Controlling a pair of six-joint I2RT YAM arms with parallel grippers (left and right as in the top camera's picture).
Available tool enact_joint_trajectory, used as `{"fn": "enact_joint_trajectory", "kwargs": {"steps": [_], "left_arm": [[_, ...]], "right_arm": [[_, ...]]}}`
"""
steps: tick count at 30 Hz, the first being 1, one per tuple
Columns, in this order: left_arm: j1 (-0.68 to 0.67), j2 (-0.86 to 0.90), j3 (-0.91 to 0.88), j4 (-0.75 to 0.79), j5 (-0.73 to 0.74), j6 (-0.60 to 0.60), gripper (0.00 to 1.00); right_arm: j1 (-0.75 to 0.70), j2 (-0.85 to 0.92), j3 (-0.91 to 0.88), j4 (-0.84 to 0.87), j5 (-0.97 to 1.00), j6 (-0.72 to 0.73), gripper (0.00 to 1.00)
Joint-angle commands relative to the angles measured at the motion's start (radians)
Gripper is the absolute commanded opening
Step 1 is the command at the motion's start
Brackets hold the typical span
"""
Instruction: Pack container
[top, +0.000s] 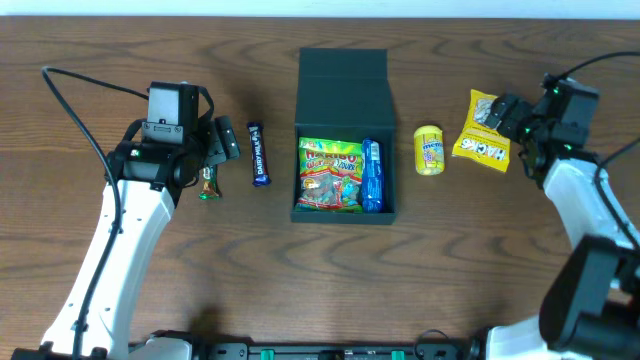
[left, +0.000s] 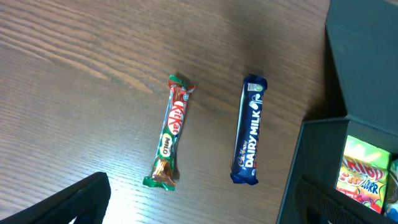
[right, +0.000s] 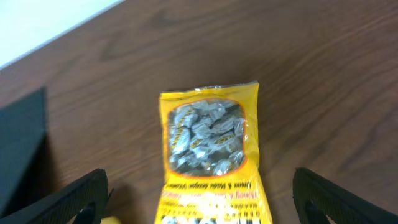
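Worktop (top: 120, 60) of dark wood, seen from above, with two white arms reaching in from the near edge. Nearest on the left lies a KitKat bar (left: 171, 134), partly under the left end effector (top: 222, 140), whose fingers are spread wide and hold nothing. Just beside the KitKat, toward the centre, lies a blue Dairy Milk bar (left: 250, 130), roughly parallel to it and not touching.

The container (top: 345, 213), a dark teal-green box, sits mid-worktop, just right of the Dairy Milk. It is open. Inside it is a bright Haribo sweets bag (top: 330, 175), with a blue packet (top: 371, 175) lying along the right wall. Its lid (top: 342, 85) is swung open toward the far side.

Right of the container stands a small yellow tub (top: 430, 150). Beyond that, a yellow Hacks sweets packet (right: 208, 143) lies flat on the wood. The right end effector (top: 505, 115) hovers over that packet's far end, fingers released wide, gripping nothing.
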Motion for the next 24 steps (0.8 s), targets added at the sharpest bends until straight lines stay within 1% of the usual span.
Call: {"fn": "enact_joint_trajectory", "kwargs": {"steps": [1,4,9,11,16,19,21,23,24], "left_arm": [[0.002,0.005,0.005,-0.003,0.005,0.017,0.95],[0.002,0.005,0.005,-0.004,0.005,0.017,0.95],[0.002,0.005,0.005,-0.008,0.005,0.017,0.95],[0.002,0.005,0.005,-0.008,0.005,0.017,0.95],[0.002,0.005,0.005,-0.010,0.005,0.017,0.95],[0.002,0.005,0.005,-0.011,0.005,0.017,0.95],[0.002,0.005,0.005,-0.011,0.005,0.017,0.95],[0.002,0.005,0.005,-0.011,0.005,0.017,0.95],[0.002,0.005,0.005,-0.011,0.005,0.017,0.95]], "right_arm": [[0.035,0.090,0.074,0.006,0.063,0.006,0.95],[0.055,0.186,0.151,-0.013,0.084,0.006,0.96],[0.066,0.293,0.234,-0.062,0.084,0.010,0.96],[0.068,0.326,0.249,-0.082,0.084,0.010,0.96],[0.067,0.370,0.249,-0.113,0.109,0.010,0.91],[0.067,0.374,0.249,-0.135,0.135,0.009,0.82],[0.067,0.374,0.249,-0.144,0.145,0.005,0.69],[0.067,0.377,0.249,-0.158,0.148,0.005,0.50],[0.067,0.379,0.249,-0.165,0.151,0.005,0.38]]}}
